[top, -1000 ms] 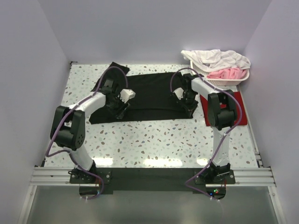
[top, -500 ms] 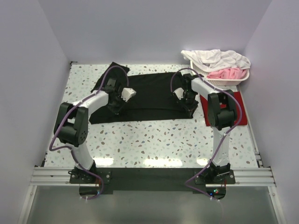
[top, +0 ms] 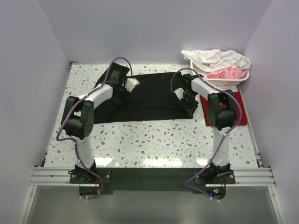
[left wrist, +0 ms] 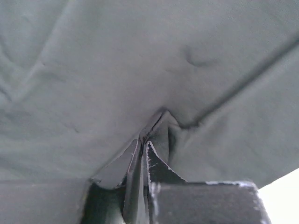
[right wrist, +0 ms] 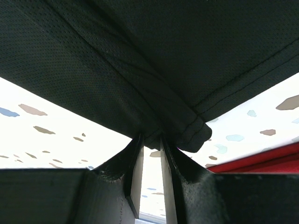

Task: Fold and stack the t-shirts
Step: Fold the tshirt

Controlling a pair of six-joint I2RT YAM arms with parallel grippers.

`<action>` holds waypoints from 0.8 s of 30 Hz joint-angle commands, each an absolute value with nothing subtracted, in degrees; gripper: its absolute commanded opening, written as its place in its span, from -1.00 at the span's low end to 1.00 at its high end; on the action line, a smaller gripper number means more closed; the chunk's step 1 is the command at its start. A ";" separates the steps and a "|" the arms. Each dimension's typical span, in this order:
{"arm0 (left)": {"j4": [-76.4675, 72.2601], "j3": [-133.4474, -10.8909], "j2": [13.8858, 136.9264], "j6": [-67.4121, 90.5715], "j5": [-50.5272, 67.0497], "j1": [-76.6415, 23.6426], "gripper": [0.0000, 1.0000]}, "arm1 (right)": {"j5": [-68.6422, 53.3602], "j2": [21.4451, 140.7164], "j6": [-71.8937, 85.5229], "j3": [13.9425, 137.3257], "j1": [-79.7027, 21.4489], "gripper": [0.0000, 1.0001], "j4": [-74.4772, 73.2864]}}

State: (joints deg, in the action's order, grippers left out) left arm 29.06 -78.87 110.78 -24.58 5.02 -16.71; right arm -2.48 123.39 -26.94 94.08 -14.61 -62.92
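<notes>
A black t-shirt (top: 154,93) lies spread across the far half of the table. My left gripper (top: 120,93) is over its left part and is shut on a raised fold of the black cloth (left wrist: 140,56), with the fingertips (left wrist: 144,142) pressed together. My right gripper (top: 188,103) is at the shirt's right front corner, and its jaws stand slightly open at the stitched hem (right wrist: 187,126). A dark red t-shirt (top: 237,105) lies flat under my right arm and shows as a red strip in the right wrist view (right wrist: 271,156).
A white basket (top: 229,83) with white and pink clothes stands at the back right, just behind the red shirt. The speckled table (top: 154,140) is bare in front of the black shirt. Pale walls close in on three sides.
My left gripper has moved away from me toward the back of the table, and has closed on the black cloth. The right gripper has stayed in place.
</notes>
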 commanded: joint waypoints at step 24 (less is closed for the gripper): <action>40.08 -67.59 96.32 -27.16 11.34 -7.65 -0.03 | -3.25 120.68 -25.66 97.20 -15.29 -0.16 -65.56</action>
State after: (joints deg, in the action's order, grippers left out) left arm 38.72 -69.25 96.77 -25.41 11.33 -7.53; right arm -2.59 123.37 -26.37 94.70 -14.83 -64.10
